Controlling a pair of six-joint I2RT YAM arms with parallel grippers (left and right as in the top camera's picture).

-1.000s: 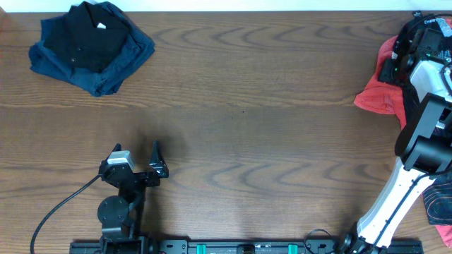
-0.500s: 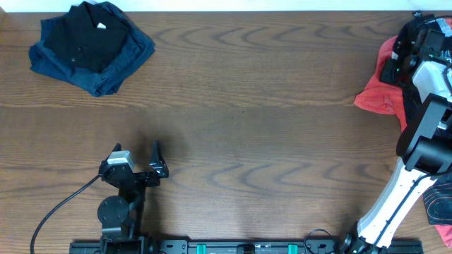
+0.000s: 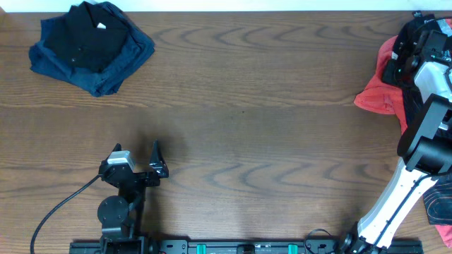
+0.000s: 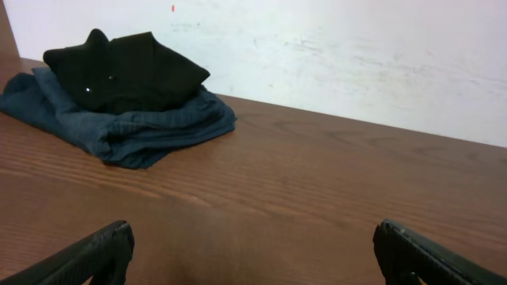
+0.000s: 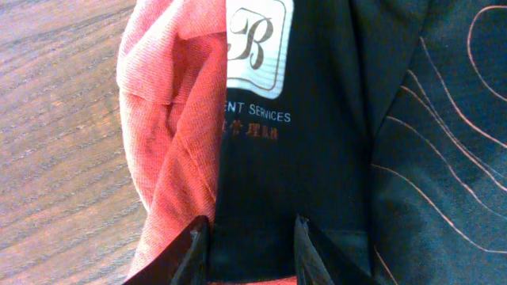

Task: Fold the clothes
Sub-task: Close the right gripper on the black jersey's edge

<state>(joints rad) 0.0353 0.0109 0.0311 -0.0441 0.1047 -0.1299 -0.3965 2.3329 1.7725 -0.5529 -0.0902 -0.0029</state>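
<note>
A fold of the black jersey [image 5: 333, 158] is straddled by the right gripper [image 5: 252, 247], jaws set narrow; whether it is pinched cannot be told. The jersey is laid over a red T-shirt [image 5: 178, 134] at the table's [image 5: 55, 119] right edge. The left gripper [image 4: 252, 237] is held wide open, empty.

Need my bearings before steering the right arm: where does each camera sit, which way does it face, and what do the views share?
Overhead: above the table, looking straight down; left hand near the front edge, right arm at the right edge.
Left wrist: low over the table, facing the folded dark garments; its open fingertips at the bottom corners.
Right wrist: close above the jersey and coral T-shirt; its fingers flank a jersey fold.
Shared: overhead and left wrist show the folded dark garments; overhead and right wrist, the coral T-shirt.
</note>
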